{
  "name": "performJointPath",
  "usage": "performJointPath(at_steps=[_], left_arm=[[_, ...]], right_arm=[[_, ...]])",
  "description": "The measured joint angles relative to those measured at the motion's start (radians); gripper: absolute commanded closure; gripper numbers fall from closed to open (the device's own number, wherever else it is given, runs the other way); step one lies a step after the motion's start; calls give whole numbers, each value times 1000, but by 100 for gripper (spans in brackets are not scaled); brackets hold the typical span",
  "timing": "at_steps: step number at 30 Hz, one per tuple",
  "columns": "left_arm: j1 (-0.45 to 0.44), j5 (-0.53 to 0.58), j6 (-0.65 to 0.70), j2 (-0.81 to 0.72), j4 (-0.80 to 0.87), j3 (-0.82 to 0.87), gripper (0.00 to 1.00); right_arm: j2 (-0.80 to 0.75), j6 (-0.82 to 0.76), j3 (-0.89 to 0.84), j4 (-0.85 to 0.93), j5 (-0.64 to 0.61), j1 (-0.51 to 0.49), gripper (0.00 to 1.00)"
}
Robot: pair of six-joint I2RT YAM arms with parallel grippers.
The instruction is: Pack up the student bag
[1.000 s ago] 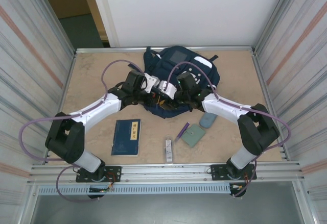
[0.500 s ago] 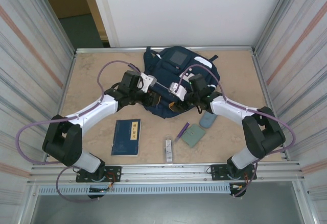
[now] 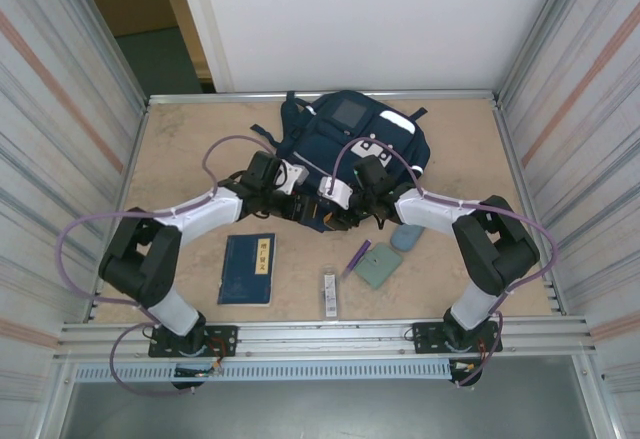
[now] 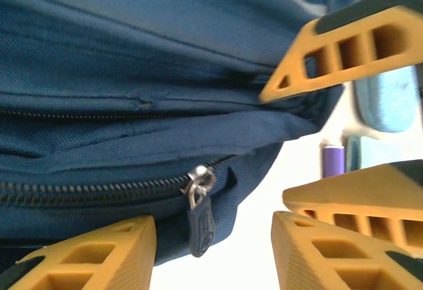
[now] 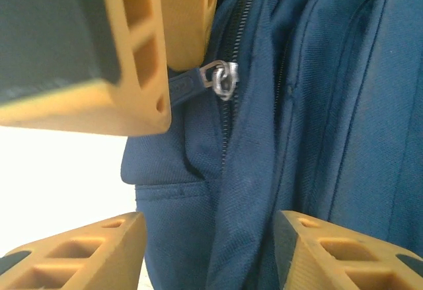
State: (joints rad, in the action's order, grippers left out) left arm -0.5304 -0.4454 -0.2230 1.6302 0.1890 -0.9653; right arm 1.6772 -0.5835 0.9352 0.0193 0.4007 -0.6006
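Student bag (image 3: 350, 137) is lying flat at the far middle of the table (image 3: 180, 149), up near the back wall, navy with a little square patch facing up. Both arms reach in from either side and meet at its near edge, so the two grippers are basically nose to nose there.

Left gripper (image 4: 213, 236): fingers are spread, not clamping anything. In its wrist view the zipper pull (image 4: 200, 220) dangles in the gap between them, closer to one finger, but as far as I can make out not touching it. The zip looks done up along that stretch.

Right gripper (image 5: 210, 237): also spread, straddling a bulge of blue fabric at the bag's edge. In the left wrist view one of its yellow fingers touches the fabric at a seam and the other sits apart below the corner, so I wouldn't call it a pinch.

Rest of the stuff lies on the table nearer the arm bases. There's a dark blue book (image 3: 247, 269) on the left and a slim strip-shaped item (image 3: 330, 294) in the middle. Then comes a purple pen (image 3: 357, 256) touching a grey-green pouch (image 3: 378, 266), and a light blue case (image 3: 407, 236) just beside the bag's near right corner, partly under the right arm.
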Motion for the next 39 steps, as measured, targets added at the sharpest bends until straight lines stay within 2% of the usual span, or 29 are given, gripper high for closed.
performJointPath(at_steps=[3,5,6,11,13,14,16,25,27,28,30,32,34,39], left_arm=[[-2,3,-10,38,-3,-22,53],[-2,3,-13,52,-4,-34,56],[-2,3,-14,58,-3,-42,59],[-2,-1,-15,96,-7,-71,90],[-2,-1,-11,103,-7,-74,100],[-2,0,-10,103,-6,-74,100],[-2,0,-4,98,-6,-74,100],[7,-44,45,21,37,-74,100],[8,-61,55,11,43,-74,100],[8,-65,62,8,43,-74,100],[8,-71,74,-3,46,-74,100],[13,-71,82,-14,46,-74,100],[27,-71,88,-22,49,-75,100],[114,-63,99,-53,90,-92,100]], right_arm=[[6,2,0,-5,-4,3,67],[8,0,0,-6,-4,7,73],[10,0,0,-7,-4,7,75],[12,0,0,-9,-4,12,80],[12,0,0,-8,-5,12,78],[12,0,0,-8,-5,12,75],[12,6,0,-8,-4,12,51],[10,47,0,-49,22,11,46],[10,50,0,-66,10,11,51],[10,47,0,-71,4,11,59],[10,37,0,-86,-16,14,85],[7,29,-2,-101,-15,25,96],[-12,17,-12,-113,-10,27,100],[-68,-29,-26,-94,14,62,100]])
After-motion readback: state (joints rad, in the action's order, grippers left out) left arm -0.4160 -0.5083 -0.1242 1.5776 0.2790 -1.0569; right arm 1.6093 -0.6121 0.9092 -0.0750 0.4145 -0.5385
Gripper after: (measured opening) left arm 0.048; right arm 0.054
